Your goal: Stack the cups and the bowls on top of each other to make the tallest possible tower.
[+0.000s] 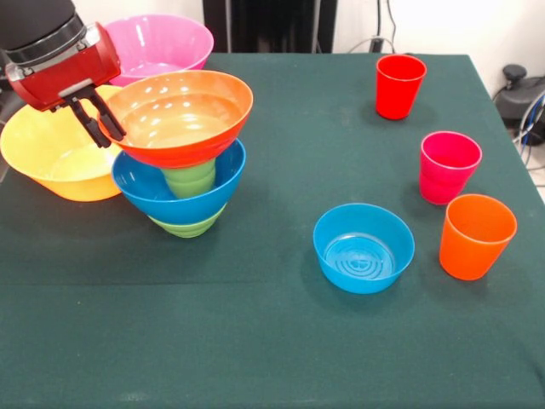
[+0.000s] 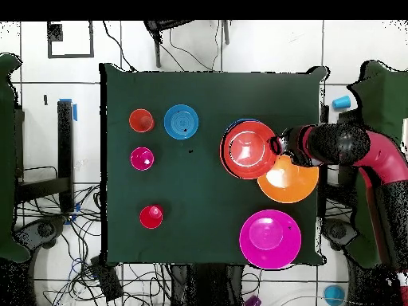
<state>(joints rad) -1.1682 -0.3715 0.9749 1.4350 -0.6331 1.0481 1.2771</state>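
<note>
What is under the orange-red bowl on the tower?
Under the orange-red bowl stands an upright light green cup inside the wide blue bowl, over the small green bowl. The cup's base is hidden.

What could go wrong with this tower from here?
1. The orange-red bowl sits tilted on the light green cup; with the pincer at its rim, letting go may tip it off.
2. The stack rests on a small green bowl under the wide blue bowl, so a nudge might topple everything.

Green cup (image 1: 189, 179) mostly hidden in tower; yellow bowl (image 1: 51, 158) partly behind claw (image 1: 104, 126).
</note>
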